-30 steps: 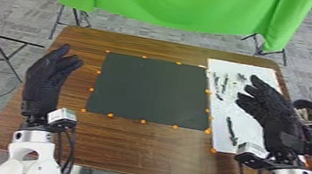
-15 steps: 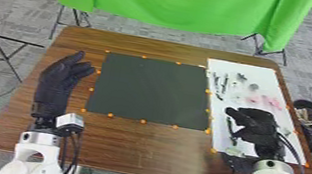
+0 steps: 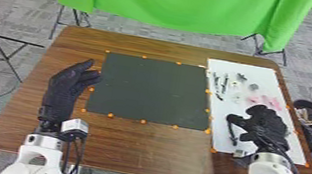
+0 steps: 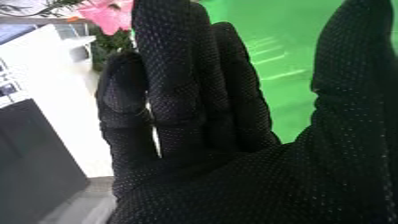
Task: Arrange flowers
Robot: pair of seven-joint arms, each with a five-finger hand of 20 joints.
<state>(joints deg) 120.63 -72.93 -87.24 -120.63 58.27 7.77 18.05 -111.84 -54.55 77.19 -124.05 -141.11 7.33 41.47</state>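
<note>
Head view: the black-gloved right robot hand (image 3: 264, 130) has drawn back over the near part of the white rectangular board (image 3: 226, 109), fingers curling in, pinching nothing, beside a slim dark stem-like piece (image 3: 233, 134); the black-gloved left robot hand (image 3: 64, 85), relaxed, edges inward; farther off, the pink flowers (image 3: 269, 100) lie uncovered, apparently awaiting a pick

The head view looks forward and down from above the table's (image 3: 126, 141) near side, far enough off to take in its whole top and the floor (image 3: 7, 97) around. The right wrist view looks from close by along the right hand (image 3: 268, 129) toward its fingertips (image 4: 162, 12). Both share that hand, the cloth (image 3: 179, 2) and pink flowers (image 3: 269, 101).
</note>
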